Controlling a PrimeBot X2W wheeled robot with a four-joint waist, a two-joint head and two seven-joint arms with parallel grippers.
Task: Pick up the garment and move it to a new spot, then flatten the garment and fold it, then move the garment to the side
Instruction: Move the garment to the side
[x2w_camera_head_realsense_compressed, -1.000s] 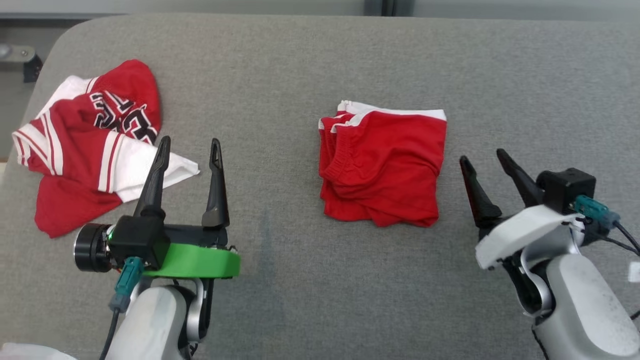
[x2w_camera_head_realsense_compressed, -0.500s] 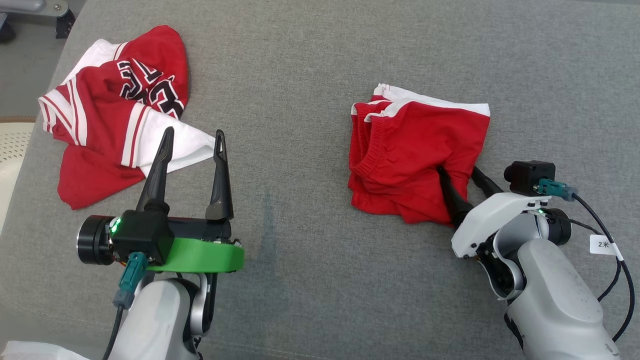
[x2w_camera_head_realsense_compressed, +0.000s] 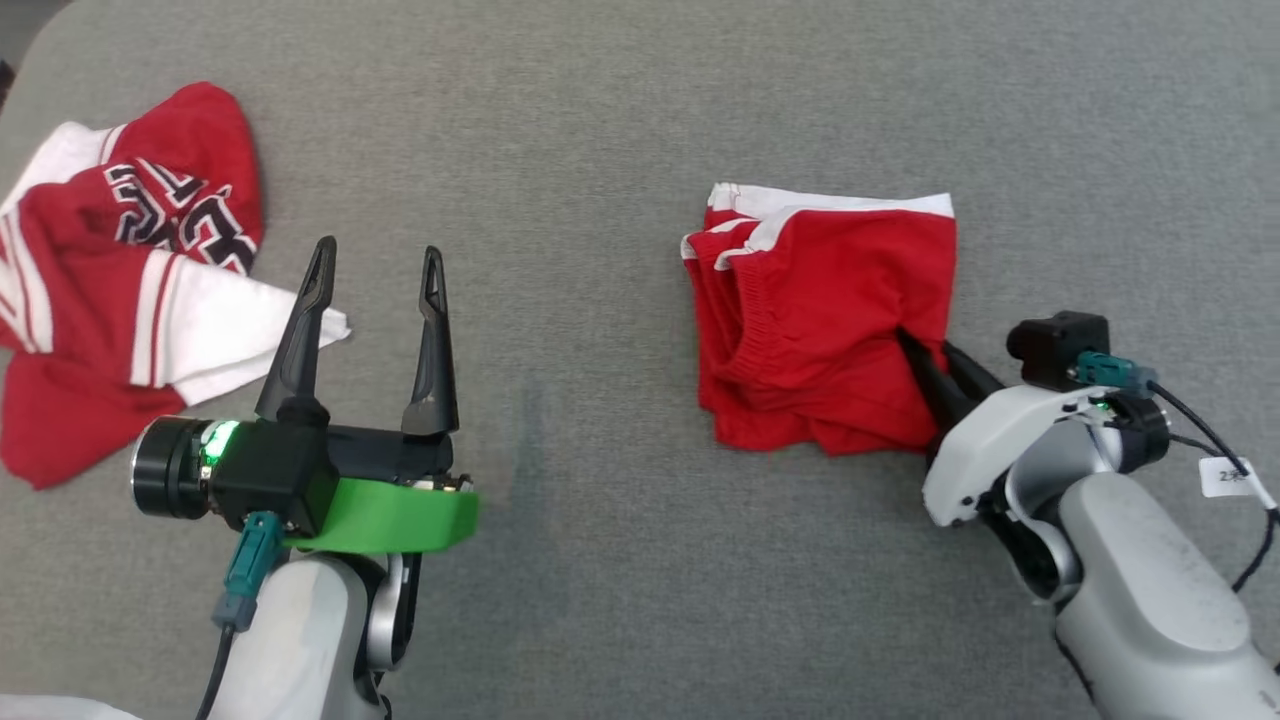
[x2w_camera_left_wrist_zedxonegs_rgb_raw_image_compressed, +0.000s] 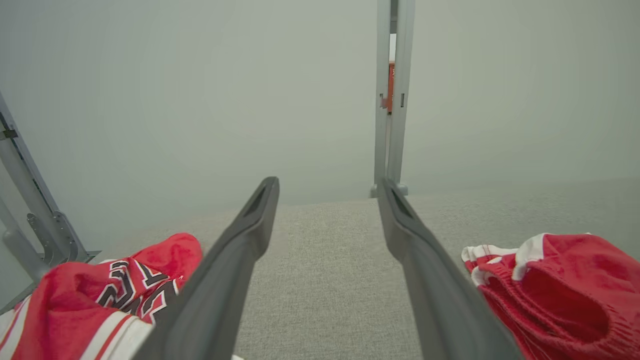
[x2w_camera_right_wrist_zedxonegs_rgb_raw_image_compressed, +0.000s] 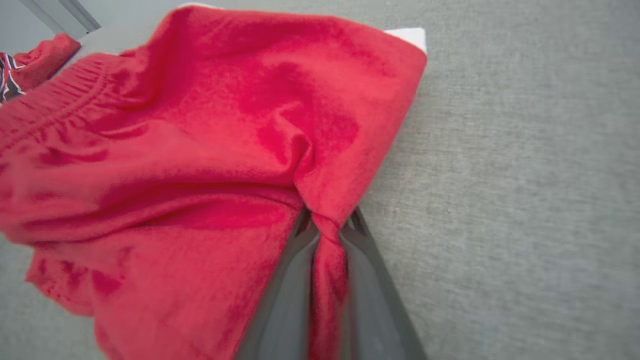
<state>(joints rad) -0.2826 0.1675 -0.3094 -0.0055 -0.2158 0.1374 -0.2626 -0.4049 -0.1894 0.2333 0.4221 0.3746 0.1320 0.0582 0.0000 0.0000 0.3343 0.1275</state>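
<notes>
The garment, a pair of red shorts (x2w_camera_head_realsense_compressed: 820, 320) with white trim, lies folded in a rough square on the grey cloth surface right of centre. My right gripper (x2w_camera_head_realsense_compressed: 925, 360) is at its lower right edge. In the right wrist view the gripper (x2w_camera_right_wrist_zedxonegs_rgb_raw_image_compressed: 325, 225) is shut, with a pinched ridge of the red shorts (x2w_camera_right_wrist_zedxonegs_rgb_raw_image_compressed: 200, 125) squeezed between its fingers. My left gripper (x2w_camera_head_realsense_compressed: 375, 265) hovers open and holds nothing, well left of the shorts. The left wrist view shows its fingers (x2w_camera_left_wrist_zedxonegs_rgb_raw_image_compressed: 327, 187) spread wide, with the shorts (x2w_camera_left_wrist_zedxonegs_rgb_raw_image_compressed: 560, 280) at the right.
A crumpled red and white jersey (x2w_camera_head_realsense_compressed: 110, 270) with black lettering lies at the far left, just beyond my left fingertips, and appears low left in the left wrist view (x2w_camera_left_wrist_zedxonegs_rgb_raw_image_compressed: 100, 295). A grey post (x2w_camera_left_wrist_zedxonegs_rgb_raw_image_compressed: 392, 95) rises behind the surface's far edge.
My right gripper went from open beside the shorts to their lower right edge and shut on the cloth. The head camera shifted. The left gripper stayed open.
</notes>
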